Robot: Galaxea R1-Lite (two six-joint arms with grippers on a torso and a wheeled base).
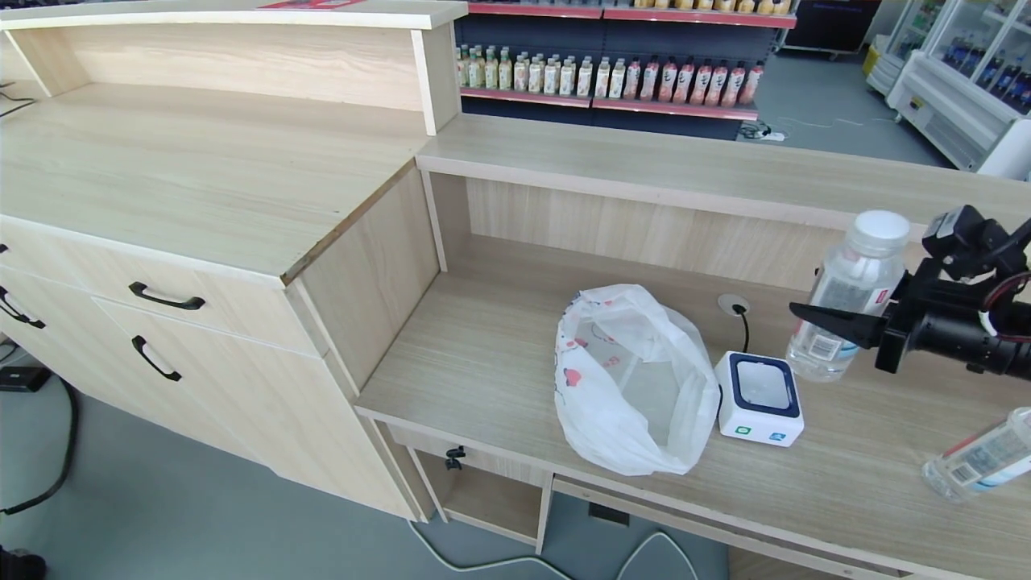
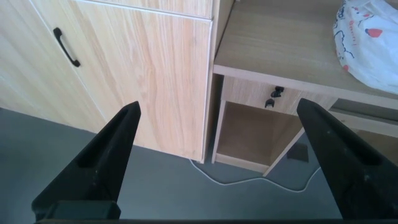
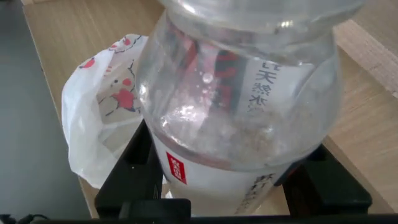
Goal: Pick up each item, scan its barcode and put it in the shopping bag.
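pinching a bottle [image 1: 852, 282], your right claw [image 1: 823, 324] holds it near the scanner [image 1: 759, 396], likely to show its barcode [image 1: 824, 346], with the open bag [image 1: 624, 379] waiting beside; your left claw [image 2: 219, 106] is spread.

From the head: high up, looking forward and down over the desk [image 1: 499, 354], wide enough to take in shop shelves [image 1: 612, 76] beyond. From the left wrist: above desk-top height by the desk front, facing cabinet door [image 2: 155, 74] and floor [image 2: 186, 193] through the spread left gripper [image 2: 217, 103]. From the right wrist: pressed close against the bottle [image 3: 249, 124], looking down past it. Shared by all three: the shopping bag [image 1: 628, 379].
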